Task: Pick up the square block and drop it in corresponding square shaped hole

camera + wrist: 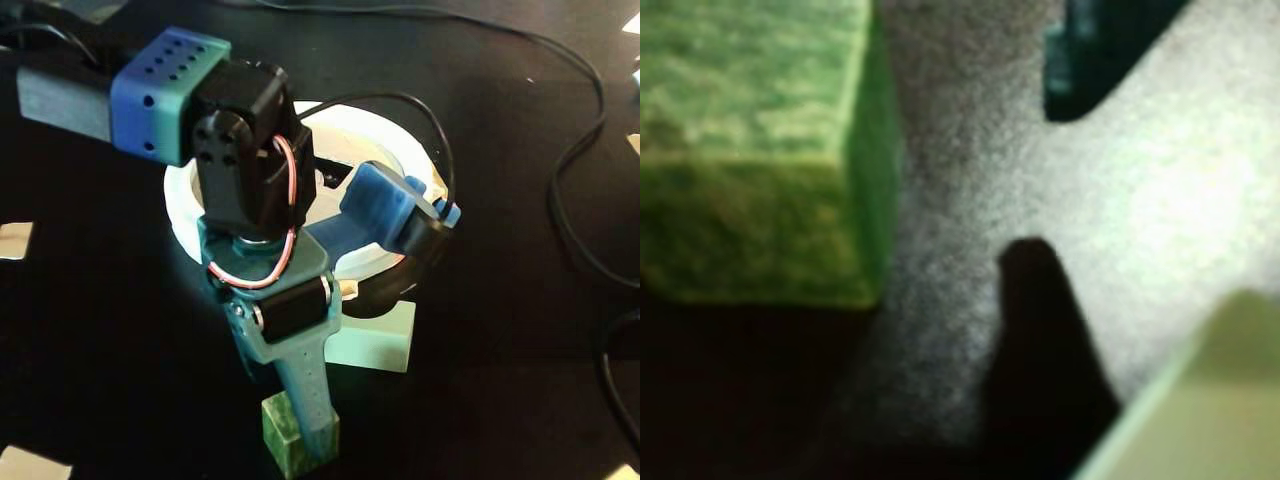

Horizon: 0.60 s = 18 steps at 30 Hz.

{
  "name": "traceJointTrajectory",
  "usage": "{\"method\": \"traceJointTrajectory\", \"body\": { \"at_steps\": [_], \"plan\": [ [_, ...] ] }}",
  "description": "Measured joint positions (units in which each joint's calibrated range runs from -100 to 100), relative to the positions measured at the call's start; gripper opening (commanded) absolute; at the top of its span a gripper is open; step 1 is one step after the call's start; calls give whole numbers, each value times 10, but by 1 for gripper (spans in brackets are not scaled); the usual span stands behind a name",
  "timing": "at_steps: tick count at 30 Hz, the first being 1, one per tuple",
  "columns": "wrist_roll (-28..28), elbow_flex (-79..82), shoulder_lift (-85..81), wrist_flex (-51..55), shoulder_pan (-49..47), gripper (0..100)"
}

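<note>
The square block [293, 432], a small dark green marbled cube, sits on the black worktop [120, 340] near its front edge in the fixed view, and my tool [310, 440] is down at it. One teal finger [308, 400] stands against the cube's right face, touching or nearly so. I cannot find the second finger in that view. In the wrist view the cube [755, 150] fills the upper left corner, blurred and very close, with a dark finger tip [1040, 300] at the top, right of the middle, and apart from it. I judge the tool not yet closed on the cube, but I cannot tell for sure how wide the jaws stand.

My step is the grasp. I would want the cube centred between the fingers, both pads flat on opposite faces, before squeezing. A corner pinch could twist the cube and spoil its alignment for a tight square opening. I should also keep clear of the larger pale mint block [375, 340], which lies just behind the cube.

The tan disc with its thick white rim [185, 215] lies further back, mostly hidden under the arm. I cannot make out the square shaped hole, nor whether anything already sits in it.
</note>
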Motion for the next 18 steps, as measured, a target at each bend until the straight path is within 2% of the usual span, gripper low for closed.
{"method": "traceJointTrajectory", "body": {
  "at_steps": [2, 3, 4, 8, 13, 18],
  "plan": [
    [0, 0, 0, 0, 0, 62],
    [0, 0, 0, 0, 0, 52],
    [0, 0, 0, 0, 0, 46],
    [0, 0, 0, 0, 0, 28],
    [0, 0, 0, 0, 0, 21],
    [0, 0, 0, 0, 0, 21]
  ]
}}
